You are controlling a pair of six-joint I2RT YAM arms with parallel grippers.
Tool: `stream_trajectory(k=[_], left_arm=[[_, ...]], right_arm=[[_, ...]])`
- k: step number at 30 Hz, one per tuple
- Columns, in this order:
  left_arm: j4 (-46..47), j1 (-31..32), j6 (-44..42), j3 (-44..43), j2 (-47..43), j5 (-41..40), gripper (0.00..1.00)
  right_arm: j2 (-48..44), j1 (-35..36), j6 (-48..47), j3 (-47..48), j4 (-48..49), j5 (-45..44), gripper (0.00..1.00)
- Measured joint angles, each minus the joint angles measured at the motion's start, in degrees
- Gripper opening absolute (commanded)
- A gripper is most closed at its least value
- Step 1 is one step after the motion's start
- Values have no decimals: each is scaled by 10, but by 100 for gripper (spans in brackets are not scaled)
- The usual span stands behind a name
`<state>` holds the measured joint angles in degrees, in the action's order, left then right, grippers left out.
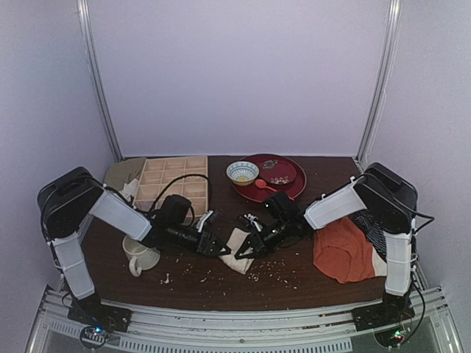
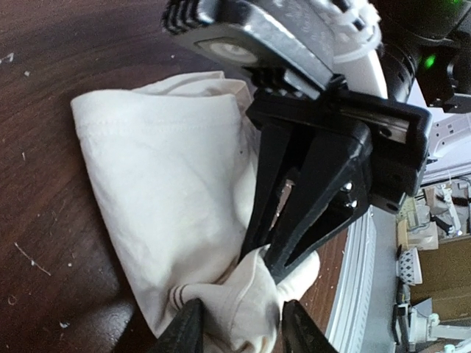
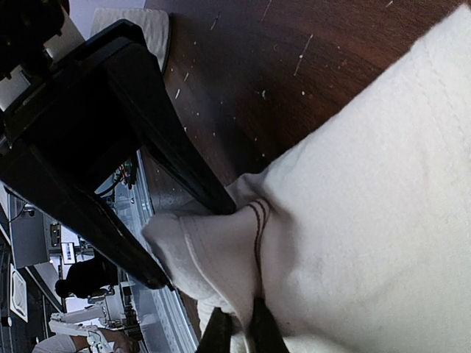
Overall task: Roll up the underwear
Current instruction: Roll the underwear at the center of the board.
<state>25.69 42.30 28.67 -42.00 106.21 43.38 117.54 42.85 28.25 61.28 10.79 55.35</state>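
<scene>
Robot arms work over a dark wooden table (image 1: 309,283). At its right edge an orange-red garment (image 1: 342,250) lies crumpled. A dark striped cloth (image 1: 368,222) behind it is largely hidden under the right arm. At far left sits a divided wooden tray (image 1: 173,180), its near edge partly hidden by the left arm. A round red plate (image 1: 294,190) at the back holds a patterned bowl (image 1: 242,172), a dark dish (image 1: 278,171) and an orange spoon (image 1: 263,184). The underwear (image 1: 241,259), a folded cream bundle, lies at table centre, its long axis running far to near with the near end swung slightly left. The right gripper (image 2: 274,261) is pinched tight on a bunched corner. The left gripper (image 2: 243,334) stands wide, fingers (image 2: 184,331) either side of that same corner. A cream mug (image 1: 140,254) stands at left, its inside hard to make out. Crumbs (image 1: 268,273) dot the wood.
</scene>
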Motion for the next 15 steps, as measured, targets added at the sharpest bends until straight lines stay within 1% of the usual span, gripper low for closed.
stream_trajectory(k=[2, 5, 7, 9, 15], left_arm=[[7, -1, 4, 0, 6, 4, 32], [14, -3, 7, 0, 11, 8, 15], [14, -3, 10, 0, 12, 10, 10], [13, -3, 10, 0, 12, 10, 0], [10, -3, 23, 0, 11, 10, 0]], right_arm=[[0, 0, 0, 0, -2, 0, 0], [0, 0, 0, 1, -4, 0, 0], [0, 1, -3, 2, -7, 0, 0], [0, 1, -7, 3, -11, 0, 0], [-2, 1, -25, 8, -28, 0, 0]])
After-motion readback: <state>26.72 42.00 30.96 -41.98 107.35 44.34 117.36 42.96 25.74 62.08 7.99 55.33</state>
